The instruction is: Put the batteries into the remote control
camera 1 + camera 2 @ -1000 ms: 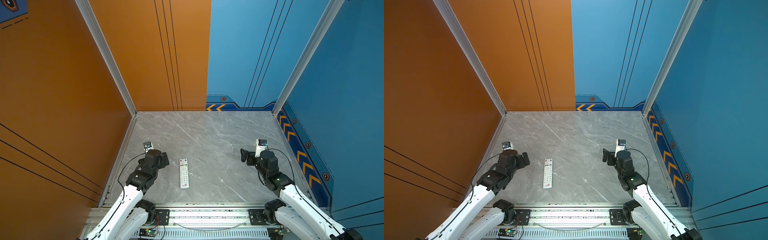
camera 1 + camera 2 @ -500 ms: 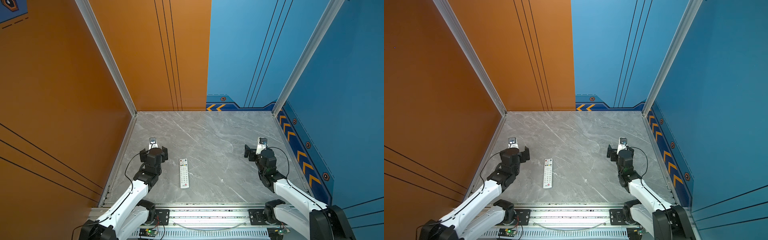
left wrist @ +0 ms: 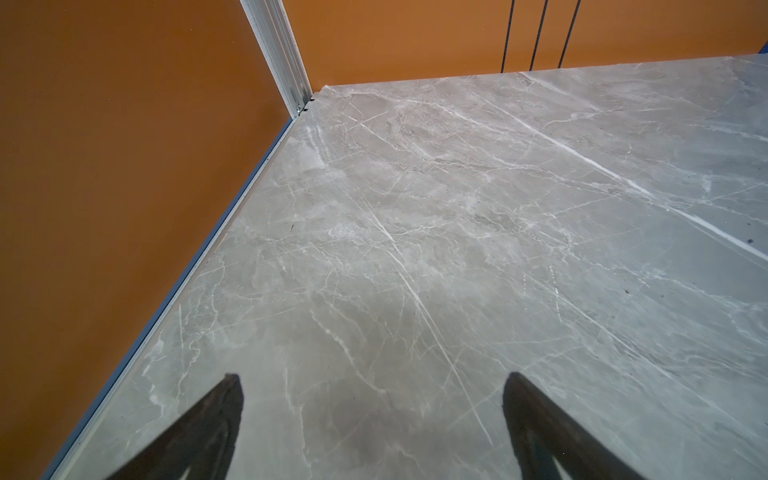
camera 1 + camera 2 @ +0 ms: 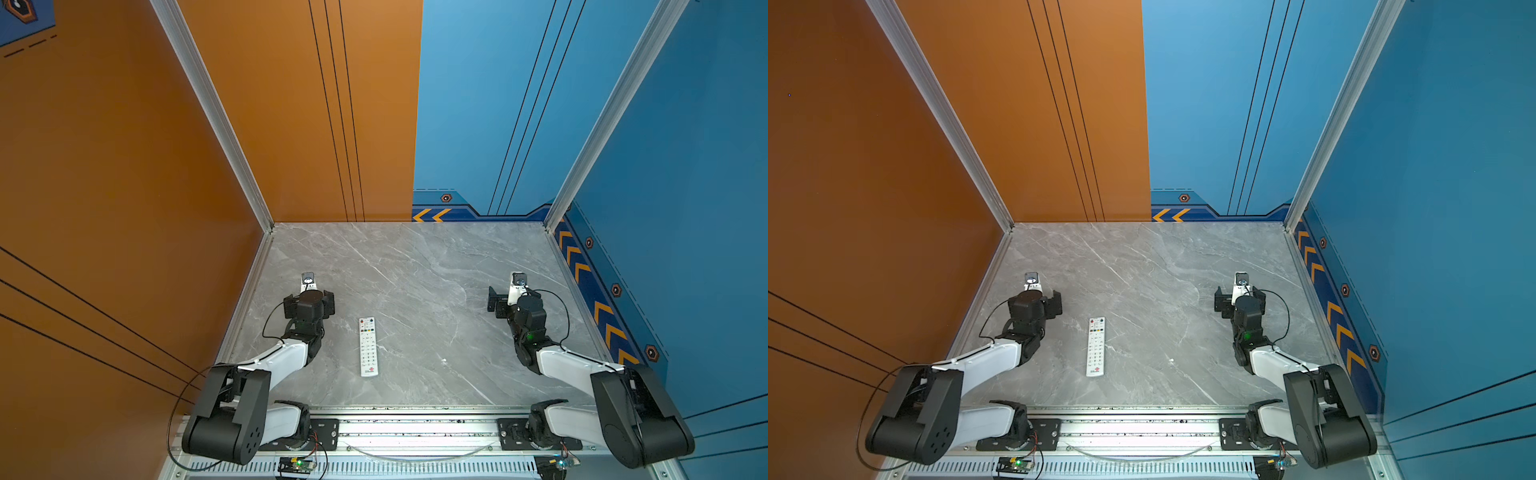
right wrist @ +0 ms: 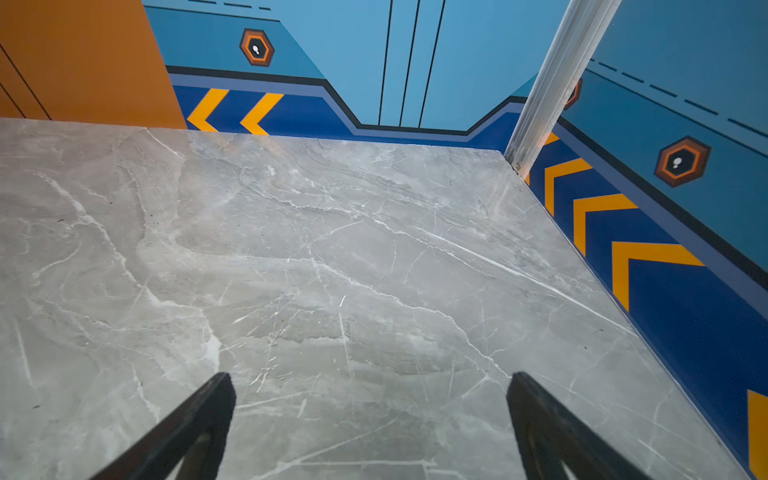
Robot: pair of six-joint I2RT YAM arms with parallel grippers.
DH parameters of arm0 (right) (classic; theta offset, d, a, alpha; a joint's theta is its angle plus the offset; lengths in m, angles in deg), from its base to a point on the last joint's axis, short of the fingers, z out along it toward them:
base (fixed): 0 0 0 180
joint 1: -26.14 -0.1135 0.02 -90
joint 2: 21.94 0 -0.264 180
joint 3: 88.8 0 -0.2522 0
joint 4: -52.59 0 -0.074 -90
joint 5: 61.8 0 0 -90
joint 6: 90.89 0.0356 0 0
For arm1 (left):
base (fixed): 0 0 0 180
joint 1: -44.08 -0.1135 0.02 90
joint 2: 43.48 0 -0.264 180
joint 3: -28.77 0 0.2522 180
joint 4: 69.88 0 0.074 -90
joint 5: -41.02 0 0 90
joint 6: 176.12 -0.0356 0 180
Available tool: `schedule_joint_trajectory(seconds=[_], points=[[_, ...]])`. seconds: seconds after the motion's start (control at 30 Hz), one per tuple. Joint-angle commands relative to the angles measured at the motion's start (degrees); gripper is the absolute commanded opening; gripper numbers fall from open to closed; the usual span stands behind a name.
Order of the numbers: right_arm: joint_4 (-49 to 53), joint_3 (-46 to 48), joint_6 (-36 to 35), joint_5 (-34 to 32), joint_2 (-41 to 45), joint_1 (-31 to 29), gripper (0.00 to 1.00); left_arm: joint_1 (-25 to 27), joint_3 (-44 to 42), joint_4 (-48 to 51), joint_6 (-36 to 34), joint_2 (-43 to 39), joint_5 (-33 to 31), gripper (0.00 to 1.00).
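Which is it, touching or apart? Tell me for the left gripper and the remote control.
Apart. In both top views bare table separates the left gripper from the remote control, lying button-side up beside it.

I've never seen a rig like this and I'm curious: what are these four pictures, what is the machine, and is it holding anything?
It is two robot arms, the left arm and right arm, mounted at the near edge of a grey marble table. Two pictures look down from overhead and are nearly alike. The other two come from wrist cameras, looking out between each gripper's dark fingers. A white remote control lies buttons up between the arms. The left gripper and right gripper are open and hold nothing. No batteries show.
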Motion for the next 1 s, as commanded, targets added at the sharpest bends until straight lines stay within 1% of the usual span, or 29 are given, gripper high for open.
schedule_joint_trajectory(seconds=[0.0,0.07,0.2,0.3,0.37,0.43,0.5,0.57,0.8,0.87,0.97], points=[[-6.08,0.73,-1.54,-1.06,-2.87,0.92,1.0,-0.45,-0.88,-8.86,-0.96,2.25,1.57,0.98],[-7.77,0.84,-1.74,-1.21,-4.23,1.01,1.0,-0.86,-1.14,-11.82,-1.65,3.89,0.86,0.98],[-11.29,0.79,-0.99,-0.87,-7.64,1.92,1.0,-1.97,-1.41,-14.05,-2.52,4.89,1.8,0.98],[-15.39,0.49,1.72,-0.54,-12.46,4.25,1.0,-4.12,-2.44,-18.72,-1.63,7.44,4.56,0.98],[-17.5,0.36,4.1,1.65,-14.98,6.85,1.0,-5.08,-3.22,-23.58,-0.9,10.79,5.39,0.98],[-13.29,-1.04,4.19,1.25,-14.23,6.72,1.0,-5.29,-3.09,-24.81,-1.36,13.08,8.22,0.98],[-11.78,-2.25,4.35,-0.24,-14.59,6.53,1.0,-5.2,-3.01,-28.05,-1.87,15.59,7.45,0.98],[-10.38,-2.85,5.1,-0.75,-14.48,6.88,1.0,-5.37,-1.86,-23.89,-1.47,14.58,7.77,0.98],[-10.73,-2.78,5.27,-0.62,-14.49,7.05,1.0,-4.51,-2.01,-24.98,-2.21,15.06,6.64,0.98],[-11.5,-2.29,5.72,-2.16,-14.49,7.05,1.0,-4.41,-2.02,-24.98,-2.29,15.06,6.46,0.98],[-11.58,-2.15,5.83,-2.52,-14.49,7.01,1.0,-4.32,-1.94,-24.98,-2.36,15.05,6.39,0.98]])
